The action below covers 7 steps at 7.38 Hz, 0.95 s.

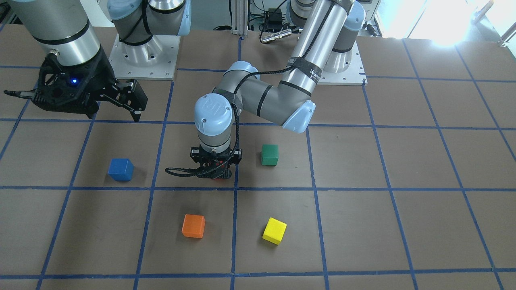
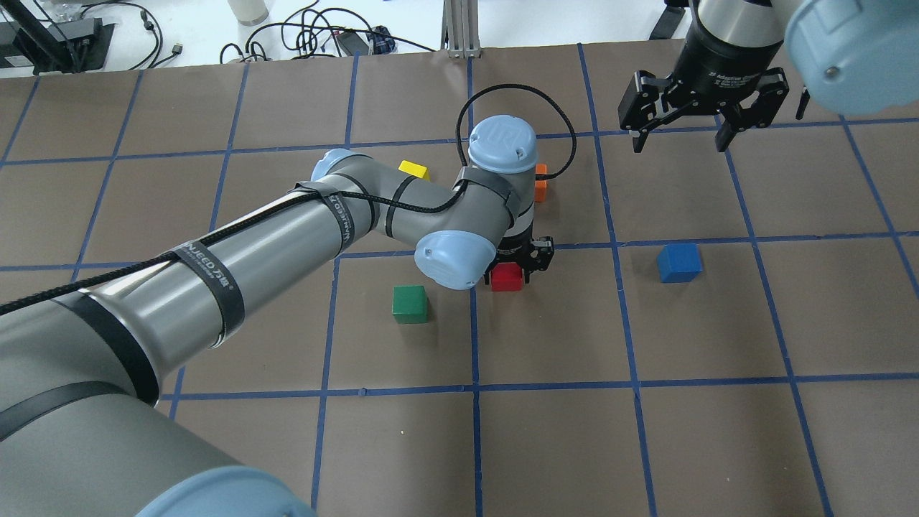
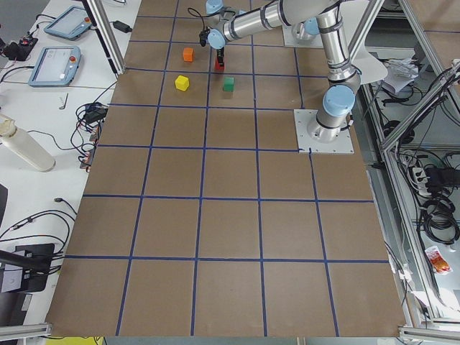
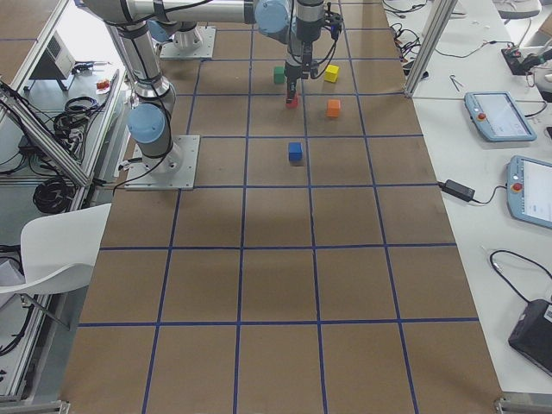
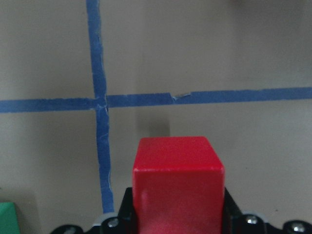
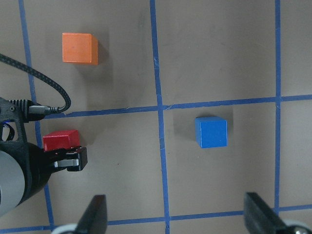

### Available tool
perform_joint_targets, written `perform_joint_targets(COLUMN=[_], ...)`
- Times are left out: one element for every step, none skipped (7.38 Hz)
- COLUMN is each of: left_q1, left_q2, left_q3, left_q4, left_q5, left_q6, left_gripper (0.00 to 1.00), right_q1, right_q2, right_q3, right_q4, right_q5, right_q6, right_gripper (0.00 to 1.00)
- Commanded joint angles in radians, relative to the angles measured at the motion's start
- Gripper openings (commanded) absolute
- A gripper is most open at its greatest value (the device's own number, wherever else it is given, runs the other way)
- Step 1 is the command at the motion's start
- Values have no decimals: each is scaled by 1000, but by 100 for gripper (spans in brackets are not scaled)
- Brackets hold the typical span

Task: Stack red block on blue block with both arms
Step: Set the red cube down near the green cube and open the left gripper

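Observation:
The red block [image 2: 506, 276] sits between the fingers of my left gripper [image 2: 511, 271], which points straight down near the table's middle and is opening around it. The left wrist view shows the red block [image 5: 178, 187] close up, just above the brown surface. In the front view only a sliver of red [image 1: 219, 177] shows under the left gripper [image 1: 215, 172]. The blue block [image 2: 679, 262] stands alone on the table, also in the front view [image 1: 120, 169] and the right wrist view [image 6: 211, 132]. My right gripper [image 2: 678, 140] hangs open and empty, above and beyond the blue block.
A green cube [image 2: 410, 304] lies beside the left gripper. An orange cube [image 1: 193, 226] and a yellow cube [image 1: 274, 230] lie farther from the robot. The left forearm [image 2: 301, 222] stretches low across the table's left half. Blue tape lines grid the brown table.

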Motion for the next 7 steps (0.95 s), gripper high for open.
perform_joint_targets(left_q1=[18, 76, 147, 219, 306, 387, 420], left_q2=[46, 79, 124, 175, 220, 270, 324], left_q3=[63, 109, 133, 134, 135, 135, 137], left_q4=[-73, -152, -195, -232, -322, -380, -408], left_q5=[1, 6, 4, 6, 7, 9, 25], left_q6=[-1, 16, 28, 65, 182, 250, 277], left_gripper=[100, 100, 100, 100, 100, 100, 100], right_q1=[0, 0, 9, 53, 119, 200, 266], right_q2=[0, 0, 3, 23, 57, 108, 164], right_q3=[3, 4, 7, 10, 22, 38, 56], right_q4=[2, 5, 11, 2, -11, -113, -192], right_q5=[7, 11, 37, 75, 76, 74, 61], right_q6=[2, 2, 44, 120, 167, 260, 335], right_gripper=[100, 100, 100, 100, 100, 100, 100])
